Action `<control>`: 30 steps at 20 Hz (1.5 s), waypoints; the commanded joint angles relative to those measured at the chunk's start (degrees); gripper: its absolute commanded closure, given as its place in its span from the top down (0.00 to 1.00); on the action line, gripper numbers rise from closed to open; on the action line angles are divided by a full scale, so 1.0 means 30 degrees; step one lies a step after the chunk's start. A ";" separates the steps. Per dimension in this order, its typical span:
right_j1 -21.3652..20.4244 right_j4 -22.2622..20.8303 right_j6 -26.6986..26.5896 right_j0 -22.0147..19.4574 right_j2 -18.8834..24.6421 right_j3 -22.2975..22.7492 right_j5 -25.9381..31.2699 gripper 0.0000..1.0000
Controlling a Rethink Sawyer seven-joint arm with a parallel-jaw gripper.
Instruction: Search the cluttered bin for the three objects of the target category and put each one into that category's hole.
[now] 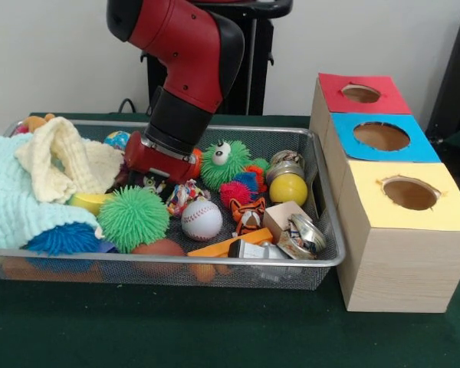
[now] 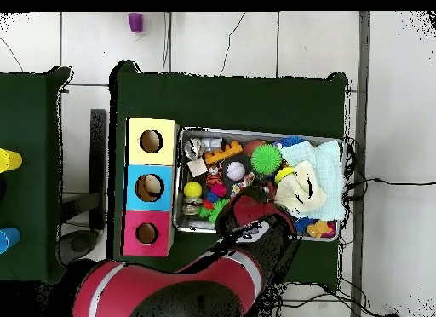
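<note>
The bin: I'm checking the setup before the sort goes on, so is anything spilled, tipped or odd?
Nothing has spilled out of the bin. The one untidy thing is the pale blue cloth, which bulges over the rim at one end, with a cream cloth heaped on it. The three boxes stand upright in a row.

In the front view, the bin [image 1: 326,261] sits on the counter [image 1: 215,330] with three boxes [image 1: 399,245] in a row just to its right, running near to far. Inside the bin, cloths [image 1: 38,184] are heaped at the left, the baseball [image 1: 202,220] lies near the middle, and cans [image 1: 303,234] lie at the near right. The arm [image 1: 184,84] comes down into the bin's far middle.
</note>
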 commanded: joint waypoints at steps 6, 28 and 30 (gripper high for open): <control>0.1802 0.2587 0.4316 -0.0715 0.3888 0.2335 0.3642 1.00; -0.1082 0.9093 0.5590 0.2228 0.4231 0.6150 0.8501 1.00; -0.1241 0.9588 0.5607 0.2384 0.4208 0.6368 0.8892 1.00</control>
